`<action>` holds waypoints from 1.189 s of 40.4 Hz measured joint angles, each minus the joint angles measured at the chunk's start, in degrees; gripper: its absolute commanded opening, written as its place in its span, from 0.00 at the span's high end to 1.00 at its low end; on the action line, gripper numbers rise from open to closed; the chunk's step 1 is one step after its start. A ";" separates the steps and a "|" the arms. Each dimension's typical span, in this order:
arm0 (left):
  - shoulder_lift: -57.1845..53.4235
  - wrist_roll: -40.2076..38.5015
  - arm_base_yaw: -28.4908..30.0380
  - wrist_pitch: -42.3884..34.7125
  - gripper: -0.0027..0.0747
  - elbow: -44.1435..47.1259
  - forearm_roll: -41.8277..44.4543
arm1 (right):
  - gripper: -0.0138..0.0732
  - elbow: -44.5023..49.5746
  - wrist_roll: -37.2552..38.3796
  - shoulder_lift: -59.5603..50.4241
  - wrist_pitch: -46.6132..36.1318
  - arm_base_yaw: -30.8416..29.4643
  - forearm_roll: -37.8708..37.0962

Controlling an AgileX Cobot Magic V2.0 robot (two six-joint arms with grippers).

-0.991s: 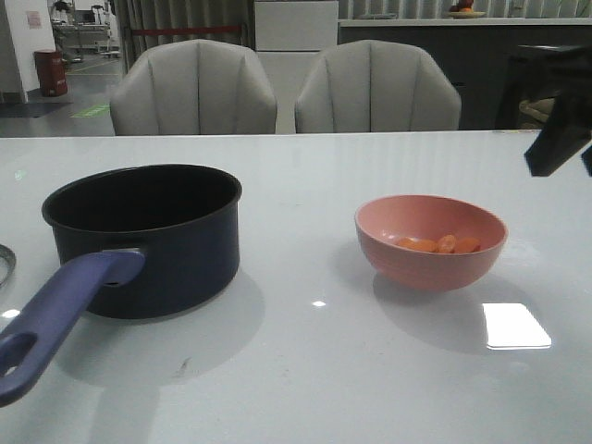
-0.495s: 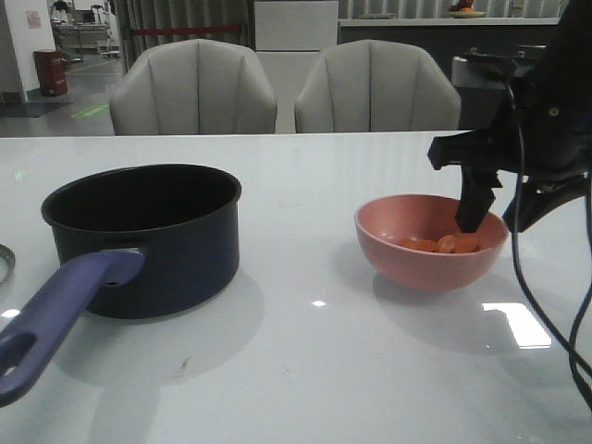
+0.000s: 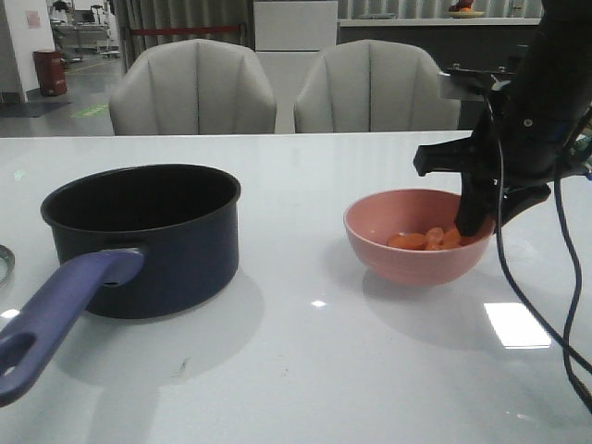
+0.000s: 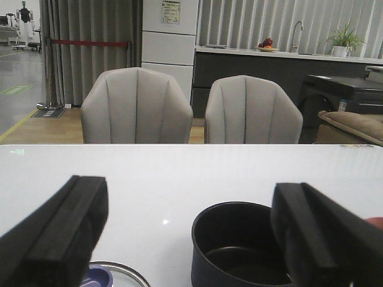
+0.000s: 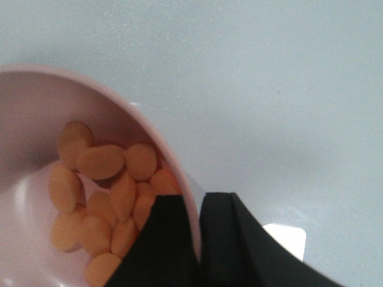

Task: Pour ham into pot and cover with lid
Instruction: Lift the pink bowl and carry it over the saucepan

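Though small, flat orange ham (image 5: 100, 161) in pink bowl (image 3: 388, 264).

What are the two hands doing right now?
Left hand: open, holding nothing.
Right hand: closed on the pink bowl's rim.

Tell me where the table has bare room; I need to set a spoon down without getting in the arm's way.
The widest bare stretch lies between the pot and the pink bowl, running to the near edge. The strip behind both, toward the chairs, is bare too. It is crowded at the bowl's right rim, which the right gripper pinches, and around the pot's handle near the lid.
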 measured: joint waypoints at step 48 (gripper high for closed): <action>0.00 0.00 0.00 0.00 0.18 0.00 0.00 | 0.69 -2.39 -16.69 -6.26 -46.47 24.92 -7.00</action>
